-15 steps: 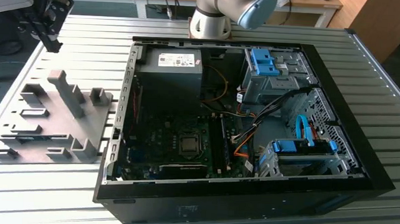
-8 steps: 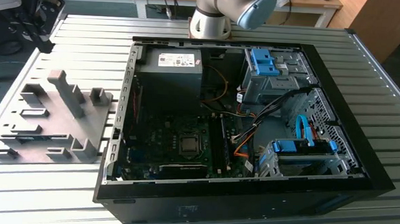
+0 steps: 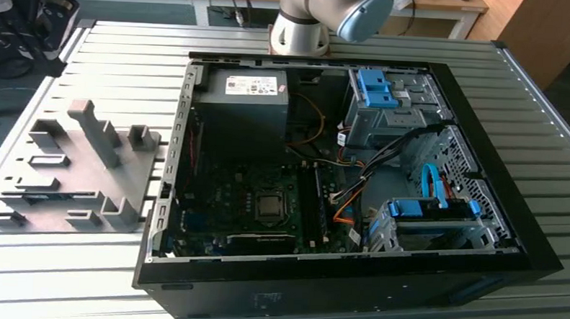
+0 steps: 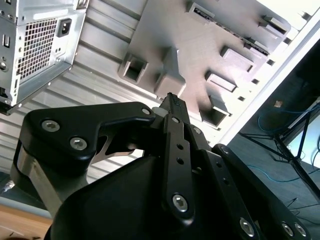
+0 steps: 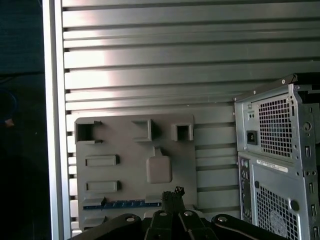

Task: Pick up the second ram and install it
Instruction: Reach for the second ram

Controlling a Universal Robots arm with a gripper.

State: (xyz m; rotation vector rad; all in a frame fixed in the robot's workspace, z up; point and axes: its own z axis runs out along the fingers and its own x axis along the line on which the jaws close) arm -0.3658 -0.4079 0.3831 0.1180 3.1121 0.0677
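The second ram (image 5: 122, 204) was noted at the edge of the tray (image 5: 127, 172), long axis parallel to the slats of the surface (image 5: 150, 50); the hand (image 5: 173, 196) was seen closed, empty.

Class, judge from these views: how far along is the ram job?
Done: nothing visible; the second ram lies in the grey tray. In hand: the gripper hangs above the tray, well above that stick, not holding it. Left: lifting it and seating it in the open computer case.

In the exterior view the grey arm (image 3: 315, 20) stands upright, with a blue cap on its joint. In both wrist views the black pincer (image 4: 171, 101) (image 5: 173, 193) points downward, fingertips together, gripping nothing.
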